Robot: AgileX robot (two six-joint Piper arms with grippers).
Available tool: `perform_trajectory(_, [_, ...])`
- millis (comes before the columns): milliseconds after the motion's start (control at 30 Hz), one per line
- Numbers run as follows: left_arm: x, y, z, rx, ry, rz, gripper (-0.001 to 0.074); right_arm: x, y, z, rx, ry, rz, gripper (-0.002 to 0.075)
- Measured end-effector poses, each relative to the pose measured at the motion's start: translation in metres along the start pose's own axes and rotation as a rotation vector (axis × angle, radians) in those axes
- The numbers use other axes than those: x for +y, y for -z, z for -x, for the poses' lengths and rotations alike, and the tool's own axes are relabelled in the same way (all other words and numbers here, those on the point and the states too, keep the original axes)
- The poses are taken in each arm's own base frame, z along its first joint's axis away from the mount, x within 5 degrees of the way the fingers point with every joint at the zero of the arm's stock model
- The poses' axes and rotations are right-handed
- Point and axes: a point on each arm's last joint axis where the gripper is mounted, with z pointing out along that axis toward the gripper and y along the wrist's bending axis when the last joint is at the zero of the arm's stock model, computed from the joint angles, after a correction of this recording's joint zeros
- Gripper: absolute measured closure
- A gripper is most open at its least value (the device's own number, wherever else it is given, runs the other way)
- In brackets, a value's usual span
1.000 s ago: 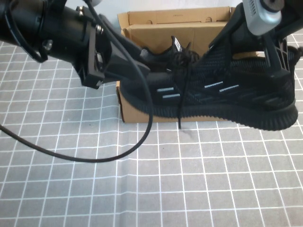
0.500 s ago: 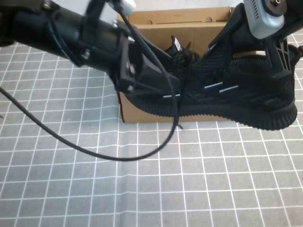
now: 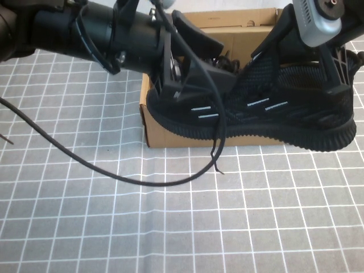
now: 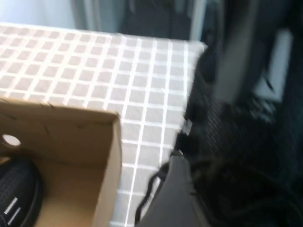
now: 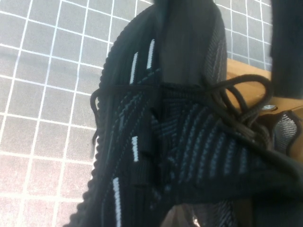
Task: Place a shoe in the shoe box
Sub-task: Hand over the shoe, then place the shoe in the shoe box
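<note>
The shoe (image 3: 267, 116), a black mesh sneaker with thin white side stripes, hangs level just in front of and above the shoe box (image 3: 227, 31), a lace dangling. My right gripper (image 3: 293, 65) comes from the upper right and is shut on the shoe's collar. The shoe fills the right wrist view (image 5: 156, 142), with one finger (image 5: 182, 52) on it. My left gripper (image 3: 219, 62) reaches in from the left over the shoe's toe and laces, jaws apart. In the left wrist view a box corner (image 4: 111, 142) shows, with black mesh (image 4: 14, 198) inside.
The table is covered by a grey cloth with a white grid (image 3: 170, 227). The left arm's black cable (image 3: 114, 173) loops over the cloth in front of the box. The box's flap lid (image 3: 210, 20) stands open at the back.
My left arm has swung right, from the box's left front corner to over the shoe's toe. The shoe has shifted slightly; the right arm has barely moved.
</note>
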Motion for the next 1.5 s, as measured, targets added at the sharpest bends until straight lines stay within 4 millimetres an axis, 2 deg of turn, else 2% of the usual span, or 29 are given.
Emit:
perform_trajectory(133, [0.000, 0.000, 0.001, -0.014, -0.002, 0.003, 0.0204, -0.001, -0.003, -0.002, 0.003, -0.008, 0.006, 0.0732])
perform_trajectory(300, [0.001, 0.000, 0.002, -0.019, -0.063, 0.015, 0.0131, -0.003, -0.007, -0.006, 0.008, -0.014, 0.015, 0.0732])
perform_trajectory(400, [0.002, 0.000, 0.002, -0.022, -0.101, 0.026, 0.0117, -0.004, -0.009, -0.007, 0.009, -0.018, 0.020, 0.0732])
perform_trajectory(633, [0.005, -0.006, -0.004, -0.021, -0.081, -0.003, 0.0112, -0.003, -0.011, -0.006, 0.007, 0.011, 0.025, 0.0732])
perform_trajectory(867, [0.009, -0.017, -0.020, 0.013, -0.018, -0.074, 0.0112, 0.003, -0.019, 0.006, -0.011, 0.084, 0.055, 0.0732])
perform_trajectory(1233, [0.013, -0.024, -0.034, 0.077, 0.042, -0.100, 0.0112, 0.003, -0.020, 0.005, 0.002, 0.091, 0.057, 0.0732])
perform_trajectory(1500, [0.012, -0.037, -0.043, 0.118, 0.052, -0.147, 0.0113, 0.003, -0.021, 0.004, 0.005, 0.093, 0.059, 0.0732])
